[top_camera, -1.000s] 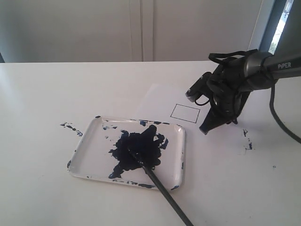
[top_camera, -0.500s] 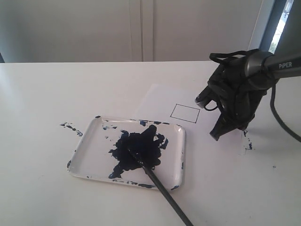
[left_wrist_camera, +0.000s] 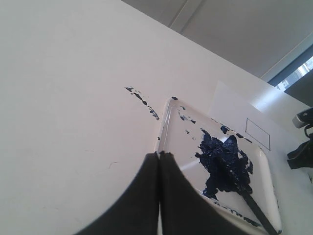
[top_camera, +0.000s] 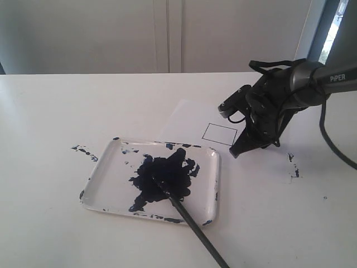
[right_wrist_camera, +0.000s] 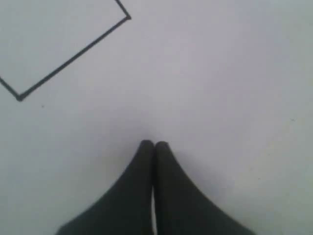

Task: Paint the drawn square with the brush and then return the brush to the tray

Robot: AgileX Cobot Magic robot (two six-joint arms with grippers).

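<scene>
The tray lies on the white table with a dark navy paint blotch at its middle. The brush rests in it, bristles in the paint, its handle sticking out over the near rim. The drawn square is white inside, on the paper sheet. My right gripper is shut and empty, low over the paper just right of the square. My left gripper is shut and empty, held well above the table; the exterior view does not show it.
Dark paint specks lie on the table left of the tray, and more paint specks mark the table right of the paper. The right arm's cable hangs at the right edge.
My right gripper swung right, away from the square, then came back left to the square's right side. The brush and tray have not moved.
</scene>
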